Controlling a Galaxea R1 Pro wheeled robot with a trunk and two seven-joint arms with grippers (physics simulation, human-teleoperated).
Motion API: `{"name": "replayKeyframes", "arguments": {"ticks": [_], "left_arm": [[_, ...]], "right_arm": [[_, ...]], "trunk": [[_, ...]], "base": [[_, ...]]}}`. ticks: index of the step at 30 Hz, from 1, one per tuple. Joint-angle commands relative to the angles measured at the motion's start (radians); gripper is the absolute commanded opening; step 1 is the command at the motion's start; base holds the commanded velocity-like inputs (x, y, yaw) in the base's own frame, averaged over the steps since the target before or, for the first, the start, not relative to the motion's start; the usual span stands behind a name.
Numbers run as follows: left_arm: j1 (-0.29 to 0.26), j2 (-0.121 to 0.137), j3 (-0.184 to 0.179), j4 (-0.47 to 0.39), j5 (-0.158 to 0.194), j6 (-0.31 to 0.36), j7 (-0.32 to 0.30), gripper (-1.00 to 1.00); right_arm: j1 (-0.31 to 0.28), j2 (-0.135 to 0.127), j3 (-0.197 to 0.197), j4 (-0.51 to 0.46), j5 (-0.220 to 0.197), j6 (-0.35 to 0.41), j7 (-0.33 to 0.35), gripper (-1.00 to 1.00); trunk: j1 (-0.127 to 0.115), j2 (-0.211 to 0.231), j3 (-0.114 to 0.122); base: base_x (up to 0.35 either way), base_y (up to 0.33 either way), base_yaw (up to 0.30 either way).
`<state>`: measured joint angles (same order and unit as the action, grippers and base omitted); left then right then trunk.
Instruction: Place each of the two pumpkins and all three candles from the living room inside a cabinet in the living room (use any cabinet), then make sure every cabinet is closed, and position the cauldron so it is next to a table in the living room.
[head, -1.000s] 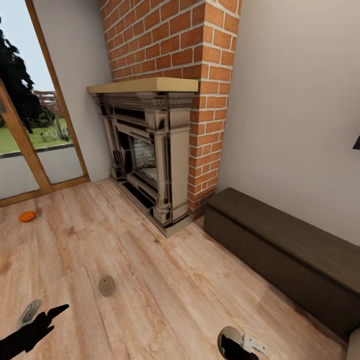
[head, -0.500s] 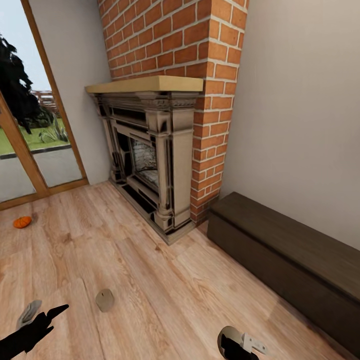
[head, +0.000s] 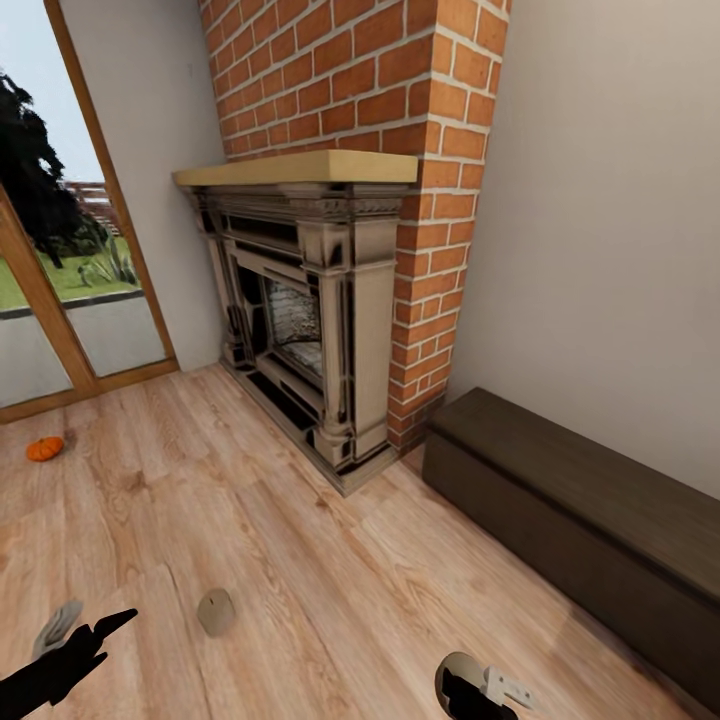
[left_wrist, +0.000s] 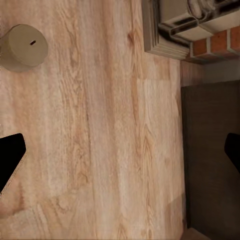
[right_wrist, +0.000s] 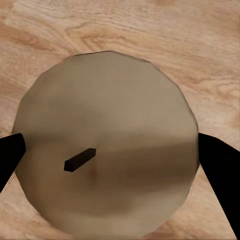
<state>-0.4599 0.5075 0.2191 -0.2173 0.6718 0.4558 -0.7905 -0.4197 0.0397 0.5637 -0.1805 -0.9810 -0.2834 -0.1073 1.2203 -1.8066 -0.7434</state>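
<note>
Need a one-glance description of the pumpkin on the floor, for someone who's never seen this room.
Start at the brick fireplace, then look left across the wood floor toward the glass door. The pumpkin lies there by itself, just in front of the door frame. It is small, round and bright orange, unlike the dull tan candle nearer the robot.

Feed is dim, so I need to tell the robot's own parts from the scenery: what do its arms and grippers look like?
The left gripper shows flat matte black with pointed, angular fingers and a pale grey rounded piece beside it. The right gripper is the same black, carrying a white bracket-like part. In both wrist views the fingertips are plain black wedges, with no markings or cables to see.
</note>
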Motion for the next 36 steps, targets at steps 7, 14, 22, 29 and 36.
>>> {"name": "replayKeyframes", "arguments": {"ticks": [7, 14, 22, 29, 36], "left_arm": [[0.0, 0.0, 0.0, 0.001, 0.006, 0.008, -0.001, 1.0], [0.0, 0.0, 0.0, 0.001, 0.006, 0.008, -0.001, 1.0], [0.0, 0.0, 0.0, 0.0, 0.006, 0.008, -0.001, 1.0], [0.0, 0.001, 0.0, 0.0, 0.006, 0.008, -0.001, 1.0], [0.0, 0.0, -0.001, 0.0, 0.005, -0.027, 0.025, 1.0]], "right_arm": [[-0.001, 0.0, 0.008, -0.001, -0.005, -0.002, -0.006, -1.0], [-0.001, -0.001, 0.008, -0.001, -0.005, -0.003, -0.005, -1.0], [-0.001, -0.001, 0.007, -0.001, -0.005, -0.004, -0.006, -1.0], [-0.001, -0.001, 0.007, -0.001, -0.005, -0.004, -0.005, -1.0], [-0.001, 0.0, 0.013, -0.031, -0.002, 0.0, -0.007, -1.0]], "trunk": [[0.0, 0.0, -0.001], [0.0, 0.0, -0.001], [0.0, 0.0, -0.001], [0.0, 0.0, -0.001], [0.0, 0.0, -0.001]], "base": [[0.245, 0.162, 0.0], [0.313, 0.068, 0.0], [0.32, 0.055, 0.0], [0.266, 0.181, 0.0], [0.219, 0.155, 0.0]]}}
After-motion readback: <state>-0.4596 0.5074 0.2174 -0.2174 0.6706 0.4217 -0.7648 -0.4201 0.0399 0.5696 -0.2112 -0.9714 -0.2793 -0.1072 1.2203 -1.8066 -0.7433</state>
